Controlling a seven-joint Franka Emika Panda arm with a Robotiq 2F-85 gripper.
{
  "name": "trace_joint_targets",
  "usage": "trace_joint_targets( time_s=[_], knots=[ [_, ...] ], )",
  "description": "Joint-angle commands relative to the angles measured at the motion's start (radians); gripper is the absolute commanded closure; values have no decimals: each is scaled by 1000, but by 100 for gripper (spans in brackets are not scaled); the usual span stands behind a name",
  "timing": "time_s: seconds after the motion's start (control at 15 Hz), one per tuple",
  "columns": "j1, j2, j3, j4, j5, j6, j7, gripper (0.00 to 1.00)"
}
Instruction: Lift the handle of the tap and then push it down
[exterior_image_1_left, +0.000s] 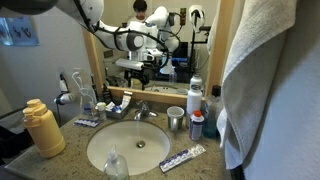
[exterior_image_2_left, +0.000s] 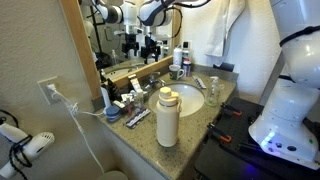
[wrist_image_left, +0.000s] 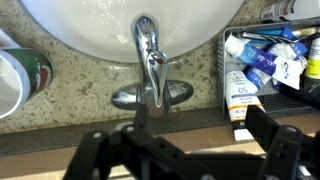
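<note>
The tap (wrist_image_left: 147, 40) is a small chrome faucet at the back rim of the white basin (wrist_image_left: 90, 30). Its handle (wrist_image_left: 156, 78) is a short chrome lever on top, lying low. The tap also shows in both exterior views (exterior_image_1_left: 143, 110) (exterior_image_2_left: 166, 86). My gripper (wrist_image_left: 197, 128) is open and empty. It hangs above the counter just behind the tap without touching it, its dark fingers to either side at the bottom of the wrist view. In the exterior views the gripper (exterior_image_1_left: 146, 68) (exterior_image_2_left: 150, 50) hovers in front of the mirror above the tap.
A patterned mug (exterior_image_1_left: 176, 119) and a can (exterior_image_1_left: 197, 125) stand on one side of the tap. Toothpaste tubes (wrist_image_left: 265, 55) and a sunscreen tube (wrist_image_left: 240, 95) lie on the other side. A yellow bottle (exterior_image_2_left: 167, 116) stands on the counter. A towel (exterior_image_1_left: 270, 70) hangs nearby. The mirror is close behind.
</note>
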Motion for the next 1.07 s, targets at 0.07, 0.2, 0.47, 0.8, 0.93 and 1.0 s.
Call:
trace_joint_targets(
  time_s=[0.07, 0.2, 0.47, 0.8, 0.93, 1.0],
  knots=[
    [-4, 33, -5, -2, -3, 19, 3, 0],
    [-7, 47, -8, 1, -2, 14, 5, 0],
    [-14, 62, -14, 2, -4, 9, 7, 0],
    [-24, 83, -15, 6, -2, 6, 4, 0],
    [-27, 92, -14, 8, 0, 11, 1, 0],
    [-28, 97, -13, 10, 0, 13, 0, 0]
  ],
)
